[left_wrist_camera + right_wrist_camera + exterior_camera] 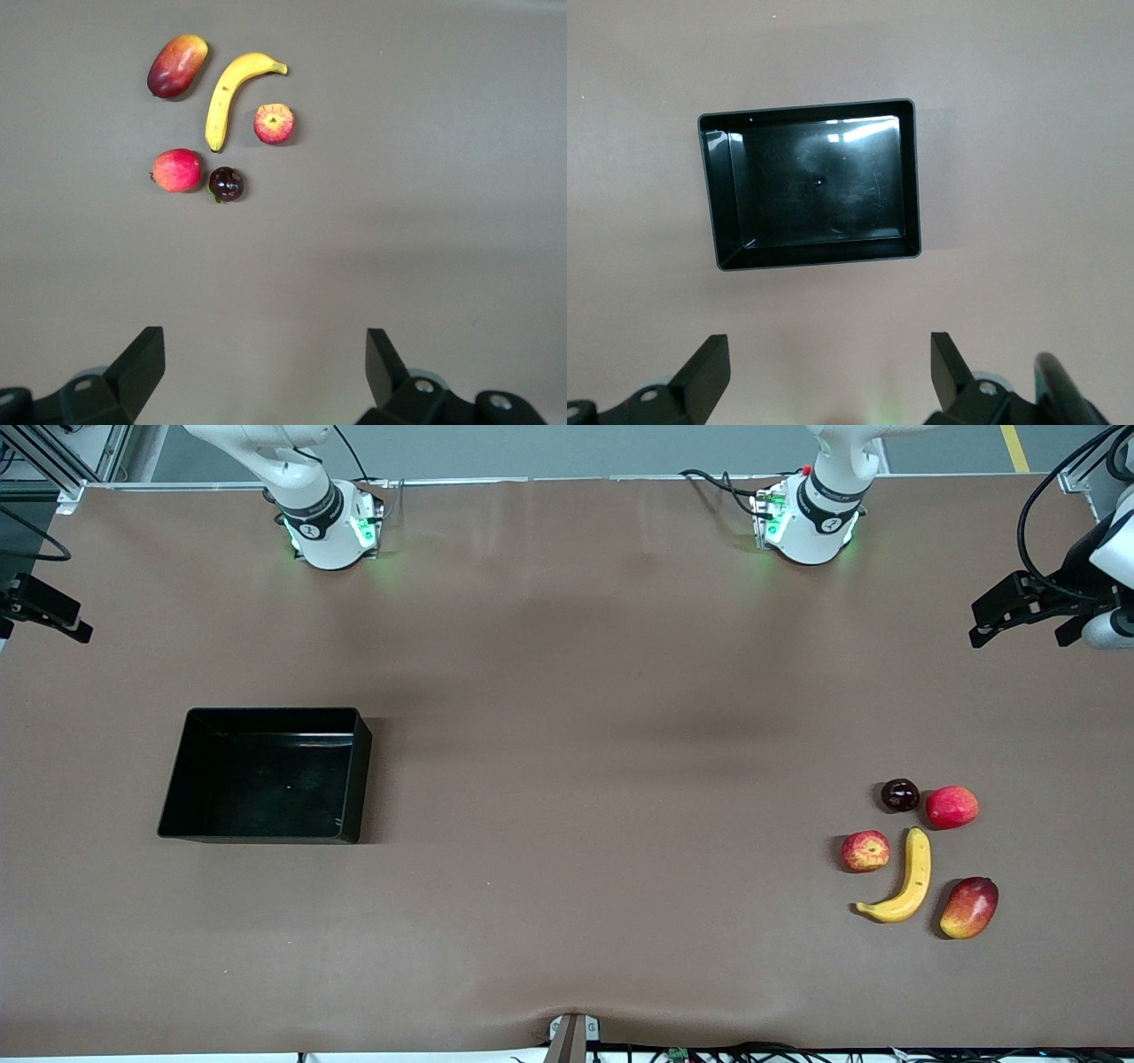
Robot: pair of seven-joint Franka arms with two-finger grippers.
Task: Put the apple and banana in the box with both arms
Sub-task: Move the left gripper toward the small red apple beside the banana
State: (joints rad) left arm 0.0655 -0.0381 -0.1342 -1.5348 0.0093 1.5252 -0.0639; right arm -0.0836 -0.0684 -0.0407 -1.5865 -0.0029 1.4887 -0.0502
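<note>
At the left arm's end of the table, apple and banana lie untouched, box empty near the right arm's end; left gripper and right gripper hang wide and empty above the table; judged step: first reach, left gripper descending onto a fruit.

Apple beside banana; black box well apart

Dark plum close beside pinkish-red fruit; mango nearer the camera.

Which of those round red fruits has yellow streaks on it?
The apple, beside the banana toward the box. The pinkish-red fruit is plain, the mango oval.
</note>
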